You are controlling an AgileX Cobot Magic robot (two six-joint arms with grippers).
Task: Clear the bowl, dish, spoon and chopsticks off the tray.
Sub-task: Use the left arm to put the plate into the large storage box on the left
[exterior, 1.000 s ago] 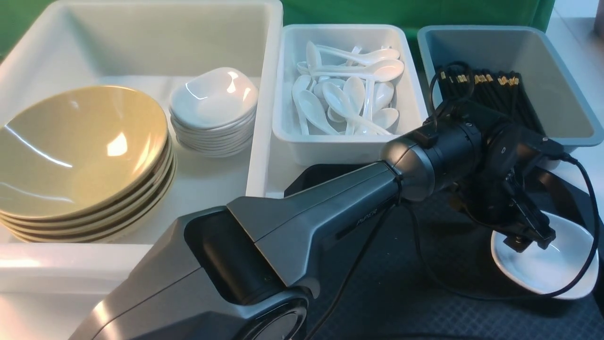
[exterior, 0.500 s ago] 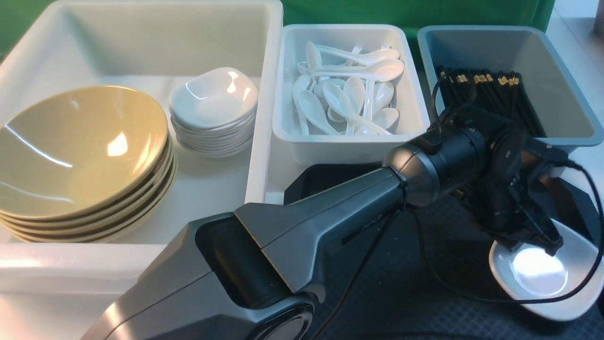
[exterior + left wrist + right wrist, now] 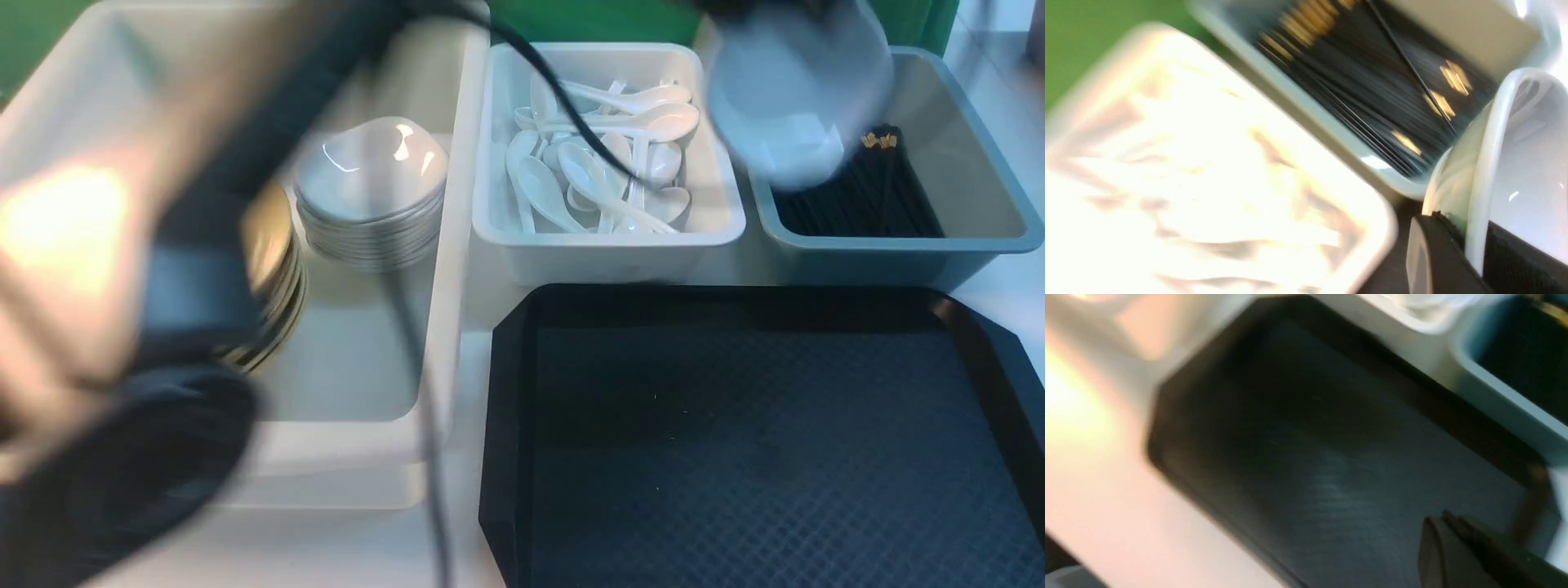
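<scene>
White and glossy, the small saucer-like dish (image 3: 800, 98) is being held up in the air, its rim pinched firmly by the left tool (image 3: 1470, 241), whose fingers are closed on either side of it. In the front view the dish is smeared by motion and is seen, tilted, in front of the blue-grey plastic bin (image 3: 906, 244), near the smaller white tub (image 3: 612, 245). Across the left side, large and badly blurred, the black-and-grey left arm (image 3: 277, 106) is stretched. The right tool (image 3: 1447, 531) is shut, its fingertips brought together, with nothing seen gripped between them. Below the raised dish, the big black plastic tray (image 3: 816, 457), cut-cornered and diamond-textured, is set on the pale counter (image 3: 473, 351). Beyond it, glossy white soup spoons (image 3: 571, 175) are heaped every which way in the smaller tub, while black chopsticks with gold bands (image 3: 865, 196) are packed in the bin, partly covered by the dish. In the large white tub (image 3: 351, 441), olive-yellow glossy bowls (image 3: 282, 286) are stacked at the left, mostly hidden by the arm, and beside them a pile of small white dishes (image 3: 371, 175) is kept. Which bowl, spoon or chopsticks are meant by the task cannot be told among so many alike. Green cloth (image 3: 588, 20) is seen behind the containers.
</scene>
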